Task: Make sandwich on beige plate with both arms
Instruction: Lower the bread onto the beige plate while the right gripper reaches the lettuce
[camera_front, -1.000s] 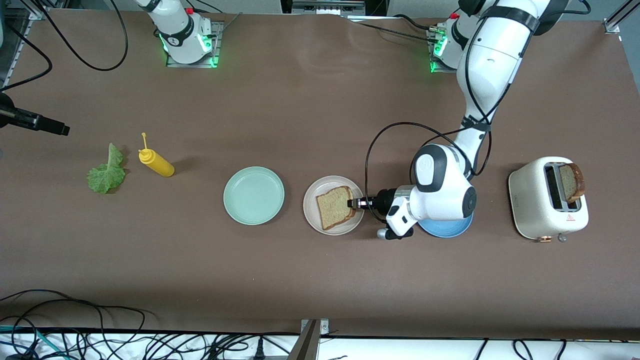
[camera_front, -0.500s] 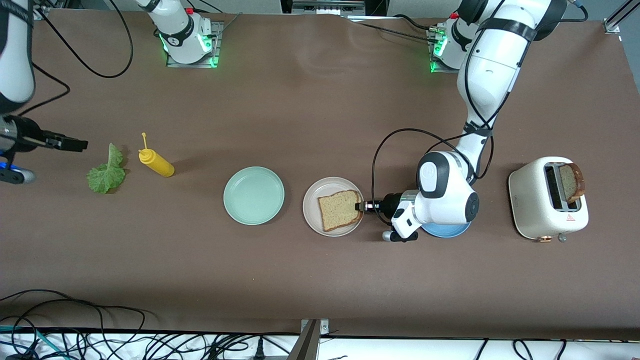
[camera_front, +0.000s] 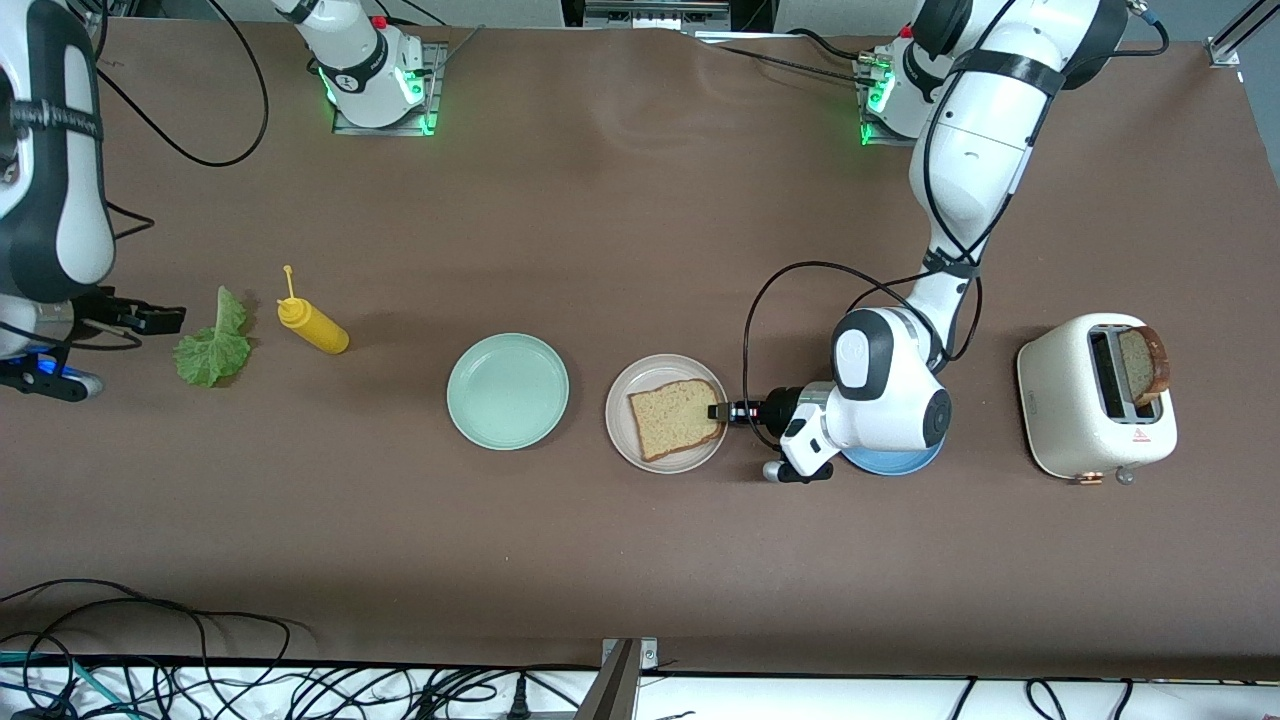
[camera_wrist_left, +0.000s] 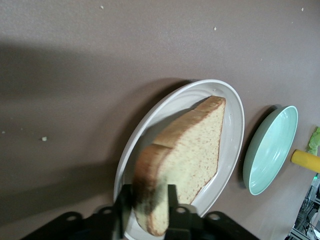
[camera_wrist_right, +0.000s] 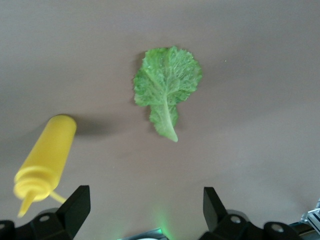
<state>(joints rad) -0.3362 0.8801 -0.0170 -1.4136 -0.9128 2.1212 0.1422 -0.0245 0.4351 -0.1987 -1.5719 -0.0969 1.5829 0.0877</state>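
Note:
A brown bread slice (camera_front: 675, 418) lies on the beige plate (camera_front: 622, 440). Its crust edge toward the left arm's end of the table sits between the fingers of my left gripper (camera_front: 716, 411). In the left wrist view that end of the bread slice (camera_wrist_left: 192, 150) stands raised off the beige plate (camera_wrist_left: 235, 135), with my left gripper (camera_wrist_left: 147, 210) opening around it. The green lettuce leaf (camera_front: 212, 345) lies flat near the right arm's end. My right gripper (camera_front: 150, 318) hovers beside it, open and empty. In the right wrist view the lettuce leaf (camera_wrist_right: 167, 85) lies just ahead of the right gripper (camera_wrist_right: 145, 210).
A yellow squeeze bottle (camera_front: 315, 328) lies beside the lettuce, also in the right wrist view (camera_wrist_right: 47, 155). A mint green plate (camera_front: 508, 391) sits beside the beige one. A blue plate (camera_front: 900, 462) lies under the left wrist. A white toaster (camera_front: 1090, 400) holds another bread slice (camera_front: 1145, 365).
The right arm has swung into view and brought its gripper next to the lettuce. The left gripper has lowered the slice onto the beige plate and shifted slightly toward the left arm's end.

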